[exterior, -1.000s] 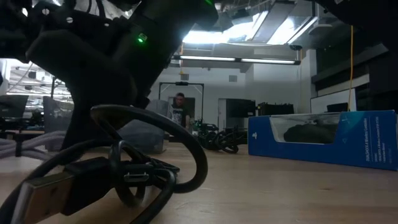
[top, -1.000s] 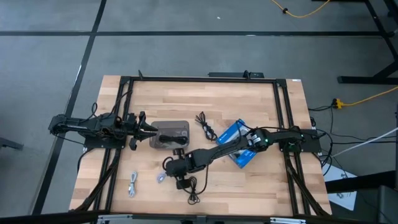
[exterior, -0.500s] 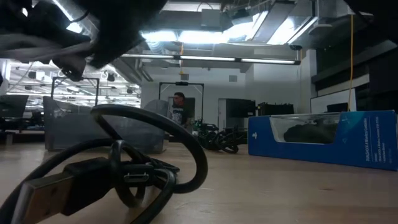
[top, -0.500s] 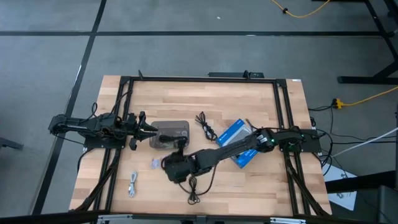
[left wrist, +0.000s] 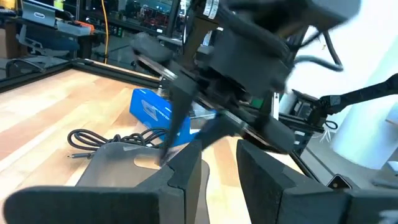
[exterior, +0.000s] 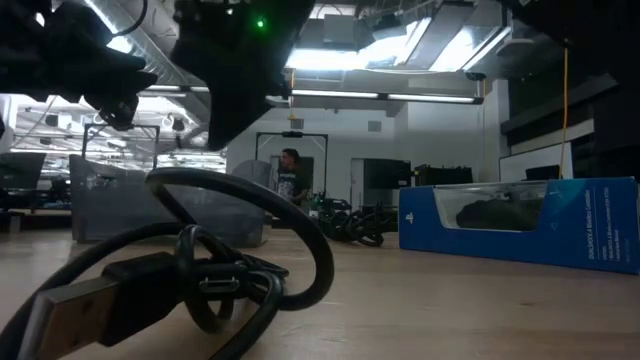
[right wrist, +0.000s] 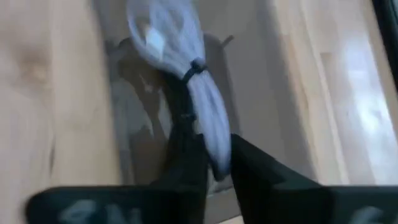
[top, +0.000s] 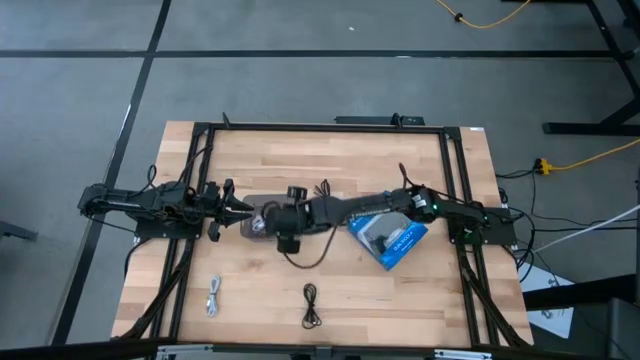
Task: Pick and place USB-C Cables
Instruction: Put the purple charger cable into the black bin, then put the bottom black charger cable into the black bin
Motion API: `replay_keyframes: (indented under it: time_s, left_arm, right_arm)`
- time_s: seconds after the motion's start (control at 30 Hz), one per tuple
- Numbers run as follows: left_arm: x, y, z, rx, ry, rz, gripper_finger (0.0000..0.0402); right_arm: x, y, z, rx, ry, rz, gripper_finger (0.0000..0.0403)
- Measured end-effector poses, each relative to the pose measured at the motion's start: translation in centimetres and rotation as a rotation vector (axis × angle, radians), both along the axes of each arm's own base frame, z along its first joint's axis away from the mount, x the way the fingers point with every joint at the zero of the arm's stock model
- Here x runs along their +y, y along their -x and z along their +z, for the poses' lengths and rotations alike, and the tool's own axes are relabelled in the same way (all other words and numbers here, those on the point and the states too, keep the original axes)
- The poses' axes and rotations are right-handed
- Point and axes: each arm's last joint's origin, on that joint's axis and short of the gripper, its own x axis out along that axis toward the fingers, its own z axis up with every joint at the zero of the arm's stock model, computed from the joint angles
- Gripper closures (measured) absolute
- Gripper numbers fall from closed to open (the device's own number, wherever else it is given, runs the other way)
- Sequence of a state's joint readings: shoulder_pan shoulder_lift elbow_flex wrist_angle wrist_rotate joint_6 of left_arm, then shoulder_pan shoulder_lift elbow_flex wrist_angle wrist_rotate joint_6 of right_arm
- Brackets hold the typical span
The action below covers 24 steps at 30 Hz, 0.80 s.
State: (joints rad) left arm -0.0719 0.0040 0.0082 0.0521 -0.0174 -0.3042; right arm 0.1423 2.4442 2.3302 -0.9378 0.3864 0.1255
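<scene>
My right gripper (top: 262, 222) reaches across the table and hangs over the grey translucent tray (top: 262, 206), shut on the light blue USB-C cable bundle (right wrist: 205, 106). One black cable (top: 312, 305) lies near the table's near edge and fills the front of the low view (exterior: 200, 270). The grey-white cable (top: 213, 297) lies at the near left. The other black cable (top: 326, 192) lies beyond the right arm, partly hidden by it. My left gripper (top: 238, 208) waits, open, at the tray's left end. My right gripper pinches the light blue bundle between its two fingers at one end (right wrist: 214, 146), below the black tie (right wrist: 196, 65) round its middle. The rest of the bundle sticks out past the fingertips over the tray floor (right wrist: 249, 74). Whether it touches the tray I cannot tell.
The blue retail box (top: 390, 235) lies flat on the right half of the table, under the right arm's reach. A dark frame (top: 320, 126) runs round the table's far edge and sides. Bare wood lies between the near cables. A person stands far off in the room (exterior: 288, 175).
My right gripper has carried the light blue cable from the table's near middle toward the far edge and a little left, lifting it off the wood until it is over the tray. The black cable near the near edge has stayed where it was.
</scene>
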Motion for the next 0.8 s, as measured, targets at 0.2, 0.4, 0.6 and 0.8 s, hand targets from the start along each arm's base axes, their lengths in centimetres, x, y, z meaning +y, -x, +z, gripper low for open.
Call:
replay_keyframes:
  time_s: [0.2,0.4,0.6,0.8]
  left_arm:
    - [0.0,0.0,-0.1,0.013,-0.001,0.000,0.0305]
    - [0.0,0.0,-0.2,0.016,-0.001,0.000,0.0305]
    - [0.0,0.0,-0.2,0.016,0.000,0.013,0.0305]
    - [0.1,0.0,-0.2,0.016,0.000,0.026,0.0305]
  right_arm:
    - [-0.6,0.1,0.4,0.001,-0.018,-0.007,0.0240]
    - [1.0,1.4,0.0,0.132,-0.252,0.039,0.0218]
    - [7.4,3.5,0.3,0.224,-0.307,0.194,0.0236]
    - [13.0,6.3,-0.1,0.310,-0.157,0.305,0.0248]
